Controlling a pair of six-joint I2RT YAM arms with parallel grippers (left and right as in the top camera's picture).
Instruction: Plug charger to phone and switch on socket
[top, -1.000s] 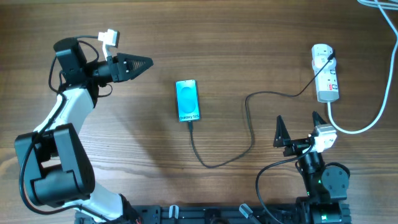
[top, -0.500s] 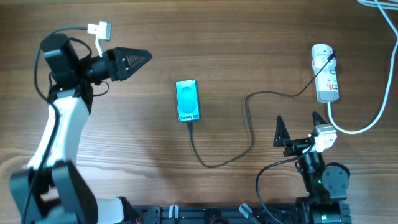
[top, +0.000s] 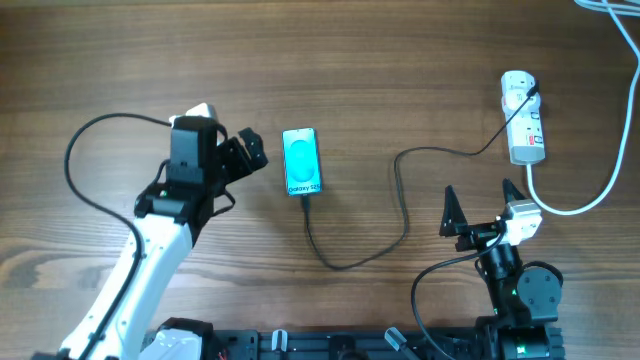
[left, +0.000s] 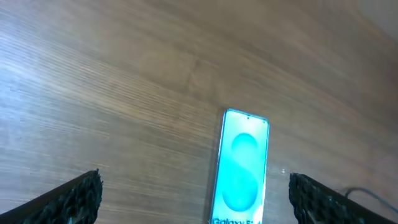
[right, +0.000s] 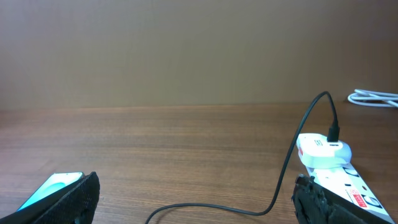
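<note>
The phone (top: 302, 161) lies flat and screen-up near the middle of the wooden table (top: 400, 60), its teal display lit and its dark lettering at the end nearest the robot. The left gripper (top: 254, 152) hovers just beside the phone's left edge with its jaws spread wide and nothing between them; from the left wrist camera the two dark fingertips (left: 79, 194) sit at the bottom corners of the view, with the phone lying on the table ahead between them, untouched. The charger (top: 403, 205), a thin black cable, meets the phone's near end, loops toward the front of the table, bends back up and runs right to the socket (top: 524, 132). Whether its tip is fully seated in the phone cannot be told from these views. The socket, a white strip with small red marks, lies near the right side of the table, a white plug (right: 334, 132) standing in its far end and a thick white cord (top: 590, 205) leaving its near end and curving off to the right. The position of its switch is too small to read. The right gripper (top: 478, 192) sits near the front edge, well apart from the phone and short of the socket, jaws fully apart and empty.
</note>
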